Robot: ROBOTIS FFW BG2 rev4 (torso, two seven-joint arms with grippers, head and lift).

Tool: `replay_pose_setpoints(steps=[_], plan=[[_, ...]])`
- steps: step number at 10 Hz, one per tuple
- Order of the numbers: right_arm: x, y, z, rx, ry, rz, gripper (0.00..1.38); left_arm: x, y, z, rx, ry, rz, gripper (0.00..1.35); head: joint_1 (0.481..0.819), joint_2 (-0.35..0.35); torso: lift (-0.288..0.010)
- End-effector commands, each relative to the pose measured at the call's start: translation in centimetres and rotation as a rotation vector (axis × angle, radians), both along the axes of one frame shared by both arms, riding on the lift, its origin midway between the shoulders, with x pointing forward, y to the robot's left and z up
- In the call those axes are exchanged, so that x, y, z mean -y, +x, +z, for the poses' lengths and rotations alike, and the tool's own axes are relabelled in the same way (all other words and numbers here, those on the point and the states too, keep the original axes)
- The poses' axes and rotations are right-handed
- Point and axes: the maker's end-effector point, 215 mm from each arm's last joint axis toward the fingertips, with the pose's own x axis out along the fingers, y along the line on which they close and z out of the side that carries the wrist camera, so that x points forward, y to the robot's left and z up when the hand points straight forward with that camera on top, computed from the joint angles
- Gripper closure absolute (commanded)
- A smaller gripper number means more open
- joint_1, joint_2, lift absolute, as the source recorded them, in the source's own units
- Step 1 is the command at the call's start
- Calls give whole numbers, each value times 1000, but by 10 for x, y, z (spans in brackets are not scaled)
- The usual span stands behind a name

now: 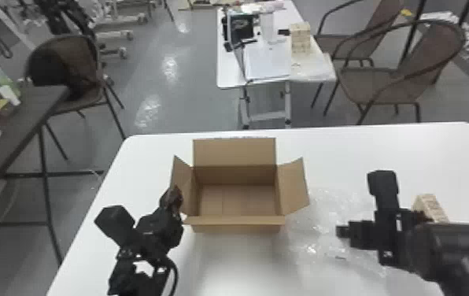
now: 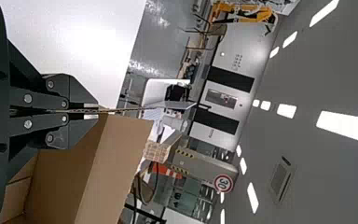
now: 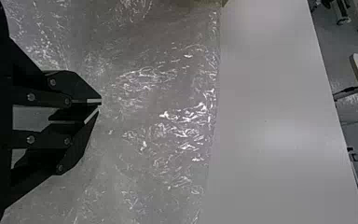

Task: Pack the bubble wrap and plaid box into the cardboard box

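Bubble wrap (image 1: 326,214) lies beside the open cardboard box (image 1: 234,152).

- cardboard box (image 1: 238,228) on table (image 1: 363,151)
- bubble wrap (image 1: 320,224) on table, right of cardboard box
- plaid box (image 1: 433,205) farther right, past bubble wrap
- side table (image 1: 21,126) left of table
- back table (image 1: 228,73) behind table, block stack (image 1: 300,37) on it
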Motion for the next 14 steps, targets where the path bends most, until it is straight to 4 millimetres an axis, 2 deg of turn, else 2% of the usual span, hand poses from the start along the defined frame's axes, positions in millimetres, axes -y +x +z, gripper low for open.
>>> replay_pose_setpoints(steps=[1, 3, 8, 11, 14], plan=[[3, 2, 4, 17, -1, -4, 1288, 0, -1, 0, 1, -2, 3, 1213, 695, 165, -44], [11, 4, 8, 31, -8, -6, 1288, -1, -1, 0, 2, -3, 5, 1213, 695, 162, -44], [26, 23, 51, 170, 28, -56, 1288, -3, -2, 1, 5, -4, 12, 1213, 695, 144, -44], [32, 43, 101, 302, 55, -80, 1288, -5, -2, 1, 7, -3, 19, 1213, 695, 136, -44], [32, 67, 171, 455, 103, -103, 1288, -7, -1, 2, 11, -3, 23, 1213, 695, 130, -44]])
